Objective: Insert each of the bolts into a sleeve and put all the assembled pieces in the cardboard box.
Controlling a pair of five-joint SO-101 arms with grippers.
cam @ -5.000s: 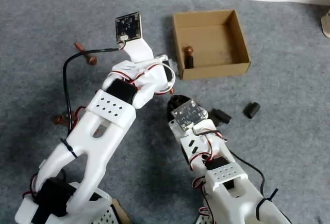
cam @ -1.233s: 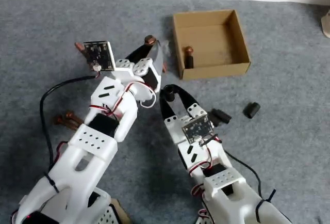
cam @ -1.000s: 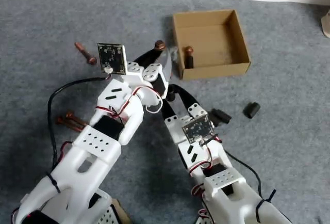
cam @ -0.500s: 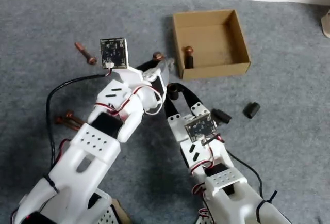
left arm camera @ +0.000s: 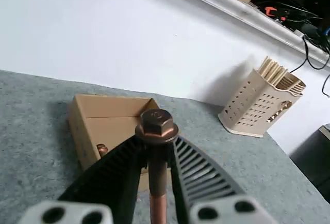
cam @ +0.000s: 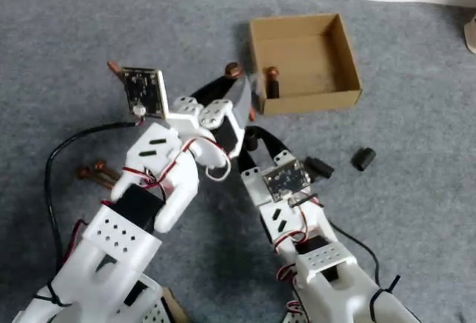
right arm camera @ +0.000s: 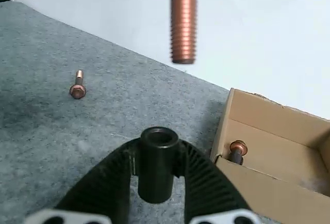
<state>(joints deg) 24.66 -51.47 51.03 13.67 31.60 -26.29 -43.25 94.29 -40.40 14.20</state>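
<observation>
Left end effector [left arm camera: 157,145] shifted clamped bolt [left arm camera: 157,125]; right end effector [right arm camera: 157,150] grips sleeve [right arm camera: 156,175]; grey, perhaps felt, surface [cam: 416,211]; white wall [left arm camera: 103,38].

The table [cam: 416,248] has a grey, felt-like top. An open cardboard box [cam: 309,103] sits on it towards the far edge, right of the middle. A lone bolt [right arm camera: 78,89] lies towards the far left corner. Two more bolts [cam: 95,172] lie side by side near the left edge. A black sleeve [cam: 320,167] and a second sleeve [cam: 363,158] lie near each other, nearer than the box. A perforated beige holder [left arm camera: 260,105] stands by the far right corner.
</observation>
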